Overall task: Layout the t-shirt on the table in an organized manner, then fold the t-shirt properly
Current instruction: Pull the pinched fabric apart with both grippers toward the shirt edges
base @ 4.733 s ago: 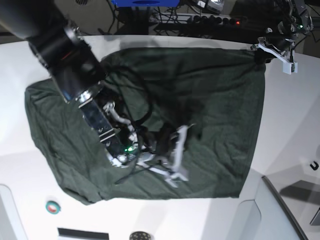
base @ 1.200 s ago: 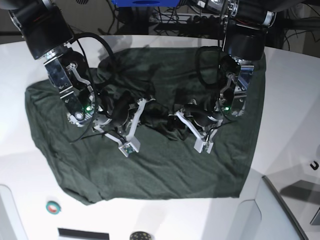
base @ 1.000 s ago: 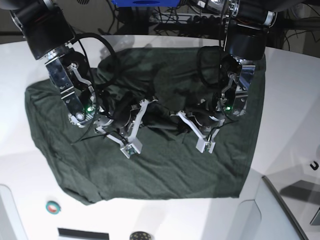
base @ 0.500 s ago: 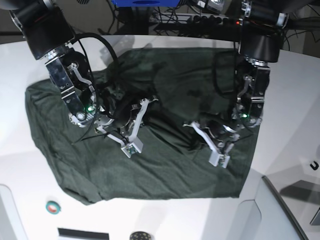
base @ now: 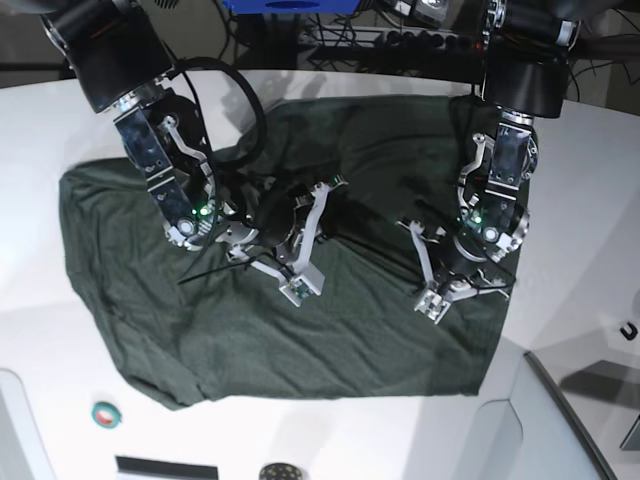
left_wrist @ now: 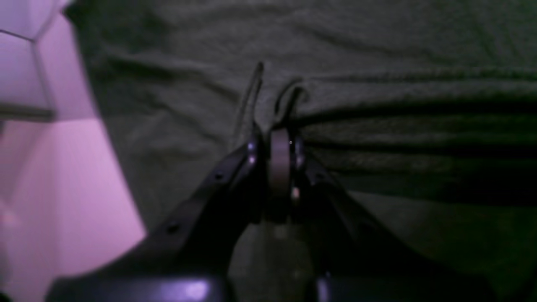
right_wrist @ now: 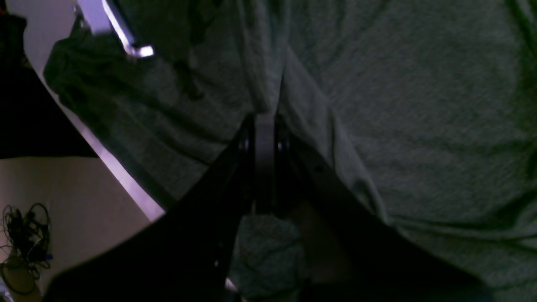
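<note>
The dark green t-shirt (base: 380,340) lies spread and wrinkled over the white table (base: 585,190), with bunched folds in its middle. On the base view's right side, my left gripper (base: 432,300) is shut low on the cloth. The left wrist view shows its closed tips (left_wrist: 275,134) pinching a ridge of the t-shirt (left_wrist: 377,63) near the shirt's edge and bare table (left_wrist: 63,176). My right gripper (base: 297,288) sits left of centre. Seen from the right wrist, its tips (right_wrist: 264,121) are shut on a raised fold of the t-shirt (right_wrist: 419,105).
A small teal and red disc (base: 105,413) lies near the front left edge, beside a dark slot (base: 165,467) and a round grille (base: 278,471). A grey raised panel (base: 575,420) borders the front right. Cables and a power strip (base: 420,40) run behind the table.
The left gripper has swung in from the shirt's back right corner onto its right side. The right arm and gripper have shifted a little to the right, and the shirt's left edge followed.
</note>
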{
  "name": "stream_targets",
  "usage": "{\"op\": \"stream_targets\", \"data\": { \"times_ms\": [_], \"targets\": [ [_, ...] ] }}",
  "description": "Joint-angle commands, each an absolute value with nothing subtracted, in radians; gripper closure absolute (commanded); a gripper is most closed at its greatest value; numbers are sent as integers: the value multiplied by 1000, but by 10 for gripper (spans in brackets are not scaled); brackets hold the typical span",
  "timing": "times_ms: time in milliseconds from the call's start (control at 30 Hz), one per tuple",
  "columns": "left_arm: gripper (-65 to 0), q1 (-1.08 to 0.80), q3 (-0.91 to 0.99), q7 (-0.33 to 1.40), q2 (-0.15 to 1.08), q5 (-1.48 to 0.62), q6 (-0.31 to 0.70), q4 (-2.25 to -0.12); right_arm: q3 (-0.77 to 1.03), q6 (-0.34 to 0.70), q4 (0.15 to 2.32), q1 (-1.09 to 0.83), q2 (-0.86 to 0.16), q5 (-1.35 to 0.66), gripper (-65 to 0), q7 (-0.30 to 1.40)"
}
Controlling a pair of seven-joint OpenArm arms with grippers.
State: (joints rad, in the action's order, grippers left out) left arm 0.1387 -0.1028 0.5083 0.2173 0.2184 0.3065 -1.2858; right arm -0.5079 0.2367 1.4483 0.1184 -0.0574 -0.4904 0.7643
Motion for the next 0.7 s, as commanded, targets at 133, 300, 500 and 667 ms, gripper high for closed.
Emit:
{"op": "stream_targets", "data": {
  "times_ms": [133,300,500,667],
  "targets": [
    [0,124,-94,493,222,303,289,-1383,-506,255,1442,133,-48,-496,-15,774],
    [-248,97,-88,499,208,346,288,-1451,-496,302,1449,131,-47,-496,-96,839],
    [-558,56,-56,498,208,344,288,-1506,-398,298,1587,76,-105,-493,-197,832],
    [-594,-67,88,496,168,337,292,-1675,-131,297,1773,-93,-171,-464,-197,825]
  ]
}}
